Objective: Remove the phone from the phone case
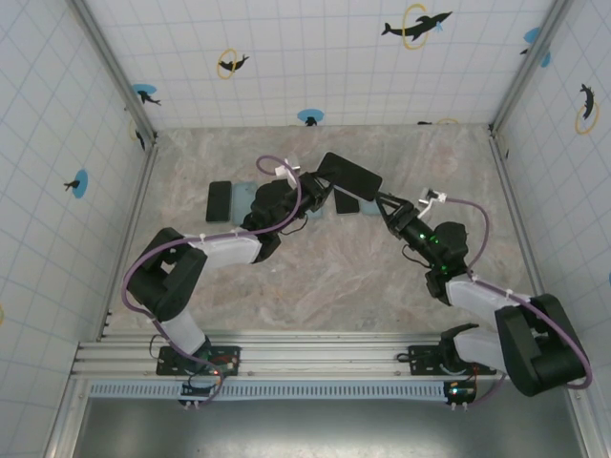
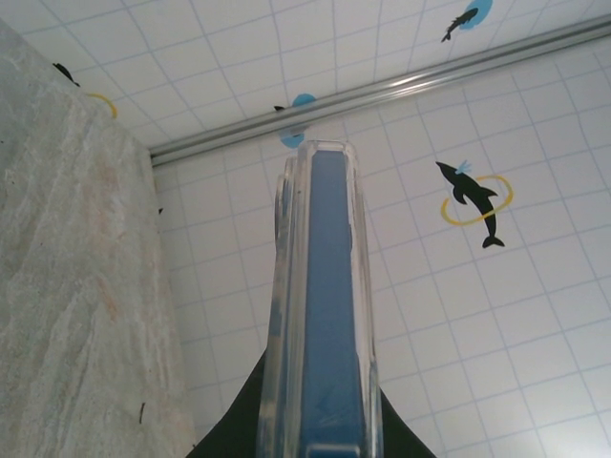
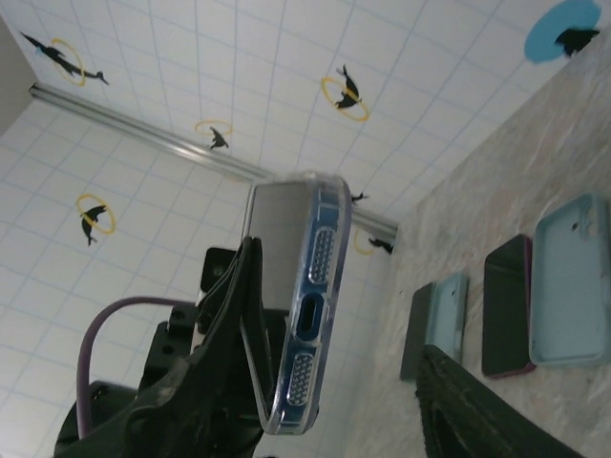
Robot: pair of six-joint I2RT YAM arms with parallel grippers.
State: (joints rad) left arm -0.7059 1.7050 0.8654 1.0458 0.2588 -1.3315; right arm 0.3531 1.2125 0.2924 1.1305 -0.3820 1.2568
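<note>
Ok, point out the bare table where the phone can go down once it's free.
Widest bare patch: the near half of the table, between the left arm, right arm and front rail. Also free: the far right corner, by the right wall. Crowded: the far middle, where the black phone, pale blue case and another phone lie near the held cased phone.

- A black phone lies flat on the marble table.
- A light blue case lies just beside it.
- Another dark phone and a second light blue case lie side by side.
- The white tiled walls carry dolphin stickers with yellow rings.
</note>
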